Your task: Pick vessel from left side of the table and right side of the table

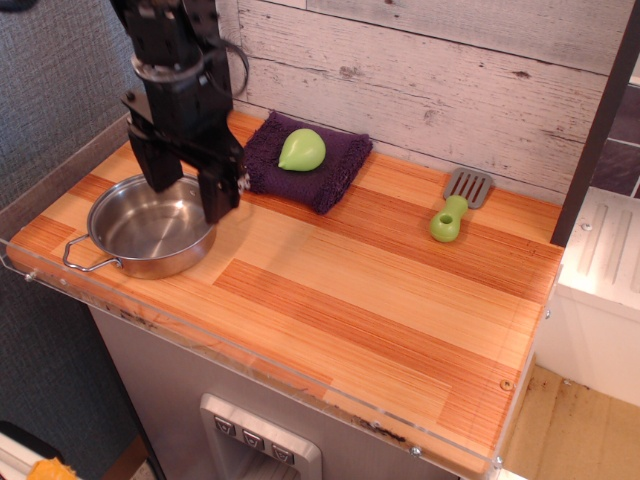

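The vessel (140, 235) is a shallow shiny steel pot with wire loop handles, standing at the left end of the striped wooden table (380, 300). My black gripper (185, 190) hangs open above the pot's far right part. One finger is over the bowl and the other (219, 195) is over the right rim, hiding the right handle. The gripper holds nothing.
A purple cloth (320, 165) with a green pear-shaped object (302, 149) on it lies at the back. A green-handled grey spatula (455, 208) lies at the back right. A clear acrylic rim (250, 350) runs along the table's edges. A white plank wall stands behind.
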